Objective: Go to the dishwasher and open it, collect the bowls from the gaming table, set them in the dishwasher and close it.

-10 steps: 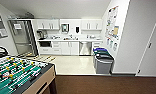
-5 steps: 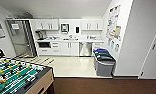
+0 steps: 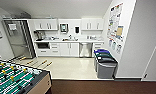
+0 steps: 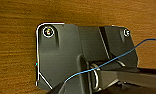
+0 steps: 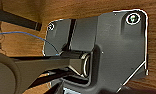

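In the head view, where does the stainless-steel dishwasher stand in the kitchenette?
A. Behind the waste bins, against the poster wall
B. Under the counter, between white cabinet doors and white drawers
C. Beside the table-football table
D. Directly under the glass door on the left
B: the closed dishwasher sits under the counter, with white cabinet doors on one side and white drawers on the other.

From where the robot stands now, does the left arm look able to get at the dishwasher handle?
Probably not. The dishwasher sits closed under the far counter, across an open stretch of pale floor.
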Available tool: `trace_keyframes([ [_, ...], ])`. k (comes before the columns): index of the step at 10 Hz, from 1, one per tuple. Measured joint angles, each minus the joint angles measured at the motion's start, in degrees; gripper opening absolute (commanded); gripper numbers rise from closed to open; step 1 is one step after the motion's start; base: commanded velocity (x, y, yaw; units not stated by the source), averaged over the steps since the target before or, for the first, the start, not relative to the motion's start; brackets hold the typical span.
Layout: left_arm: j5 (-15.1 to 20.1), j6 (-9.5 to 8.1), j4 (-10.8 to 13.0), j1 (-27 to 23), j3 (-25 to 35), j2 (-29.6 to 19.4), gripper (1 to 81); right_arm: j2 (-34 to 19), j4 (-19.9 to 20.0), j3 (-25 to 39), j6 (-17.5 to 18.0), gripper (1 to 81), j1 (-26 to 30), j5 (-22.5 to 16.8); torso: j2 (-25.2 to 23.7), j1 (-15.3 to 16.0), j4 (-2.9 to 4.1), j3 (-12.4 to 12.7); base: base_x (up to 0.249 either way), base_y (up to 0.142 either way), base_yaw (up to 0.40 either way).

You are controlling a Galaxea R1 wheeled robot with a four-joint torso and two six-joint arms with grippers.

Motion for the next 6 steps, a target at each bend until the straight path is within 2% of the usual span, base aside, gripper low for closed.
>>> trace_keyframes([
  [6,-0.3,-0.02,0.0,0.0,-0.3,-1.3,81.1,0.1,0.0,-1.7,0.0,81.1,-0.4,0.0,0.0,0.0,0.00,0.0,0.200,0.000,0.000],
])
